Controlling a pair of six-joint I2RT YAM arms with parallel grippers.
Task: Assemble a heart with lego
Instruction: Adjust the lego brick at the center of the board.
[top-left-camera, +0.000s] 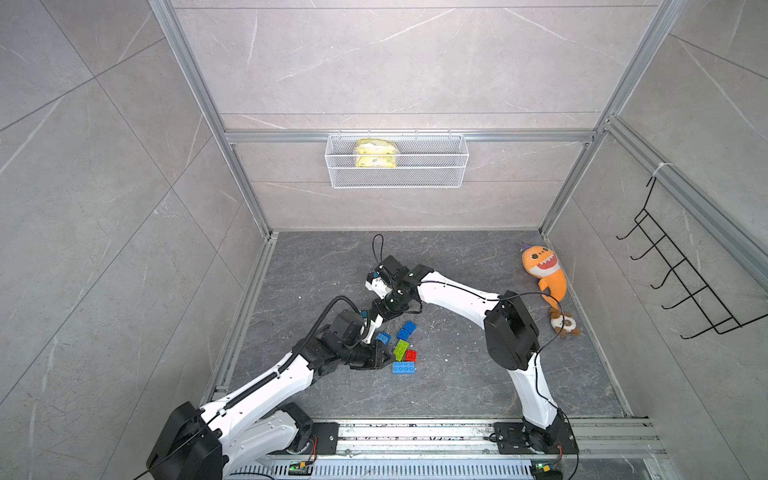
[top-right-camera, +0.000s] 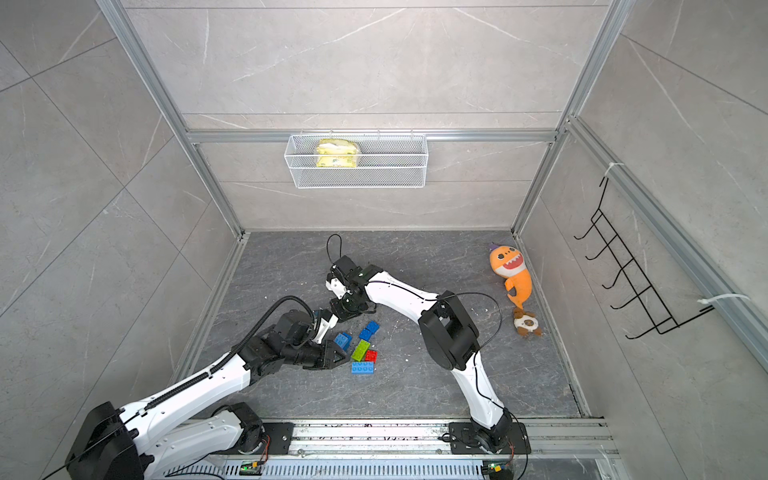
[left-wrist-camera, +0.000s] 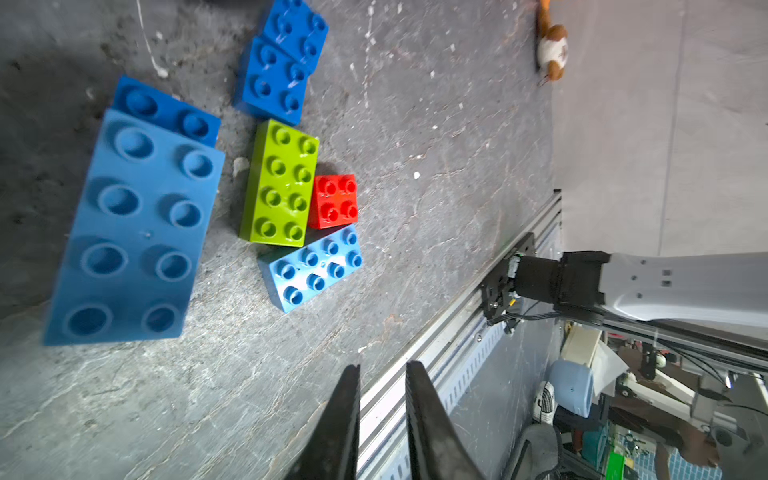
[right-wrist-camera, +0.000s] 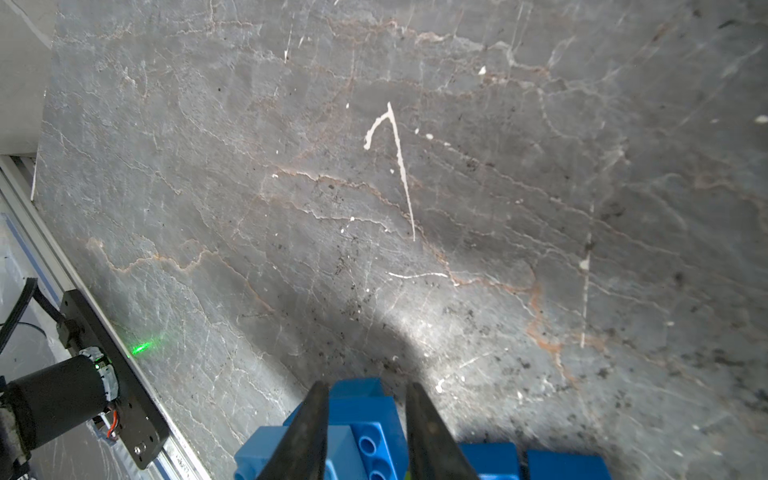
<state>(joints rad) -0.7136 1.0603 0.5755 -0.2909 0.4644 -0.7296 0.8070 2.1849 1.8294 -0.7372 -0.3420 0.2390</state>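
Left wrist view has the left gripper (left-wrist-camera: 383, 368) with its two black fingers a narrow slot apart and nothing between them; the aluminium rail (left-wrist-camera: 457, 328) shows through the slot. Just right of those tips in both top views lies the lime green eight-stud plastic brick (top-left-camera: 401, 349), flat on the dark veined stone floor (top-left-camera: 457, 374), its long axis running near to far. A small red four-stud square brick (left-wrist-camera: 334, 201) touches its right flank. A light blue eight-stud brick (left-wrist-camera: 313, 268) lies crosswise at its near end, and two dark blue square bricks (left-wrist-camera: 274, 79) sit one beyond the other at its far end. Left and far of the green one is a two-layer stack (left-wrist-camera: 133, 232), light blue over dark blue, between the two arms. The right gripper (right-wrist-camera: 368, 386) hangs over that stack from the far side, jaws a little apart with blue plastic showing in the gap; whether they pinch it I cannot tell.

So the heart is as yet loose pieces at mid-floor. By my reading the left arm is nearer the green cluster and the right arm nearer the stack, which would have to go right and near to join. Right wrist view cuts the bricks off at its edge, the stack is blurred in left wrist view, and whether abutting bricks are locked is unclear.
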